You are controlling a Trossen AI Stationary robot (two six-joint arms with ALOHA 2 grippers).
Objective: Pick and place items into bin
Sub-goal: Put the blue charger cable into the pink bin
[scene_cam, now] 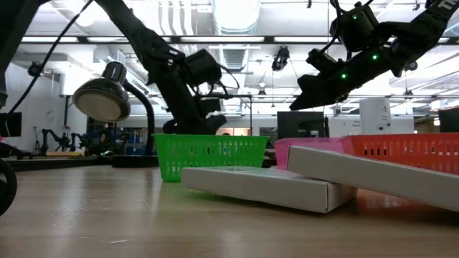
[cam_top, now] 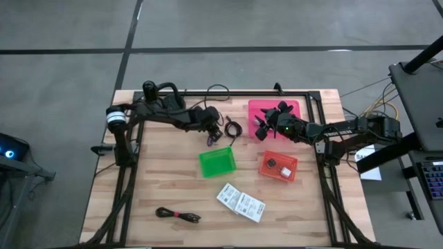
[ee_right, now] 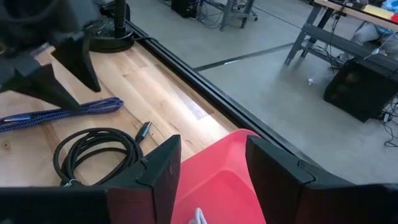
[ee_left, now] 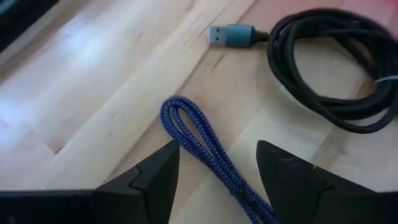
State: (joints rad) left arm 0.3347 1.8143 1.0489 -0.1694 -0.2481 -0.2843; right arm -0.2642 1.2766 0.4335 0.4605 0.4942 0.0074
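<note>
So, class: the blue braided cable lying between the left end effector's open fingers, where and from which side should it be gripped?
Grip the blue braided cable just behind its folded loop end, where the two strands run side by side and flat on the wooden table. Come straight down from above, the left end effector straddling the strands crosswise, keeping clear of the coiled black cable nearby.

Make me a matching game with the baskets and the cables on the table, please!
Things:
1. green basket
2. pink basket
3. blue braided cable
4. black-red cable

Places:
A. under the right pincer
B. between the fingers of the open left pincer
C. near the table's front edge, alone
D. middle of the table

Pairs: 1-D, 2-A, 3-B, 4-C
</note>
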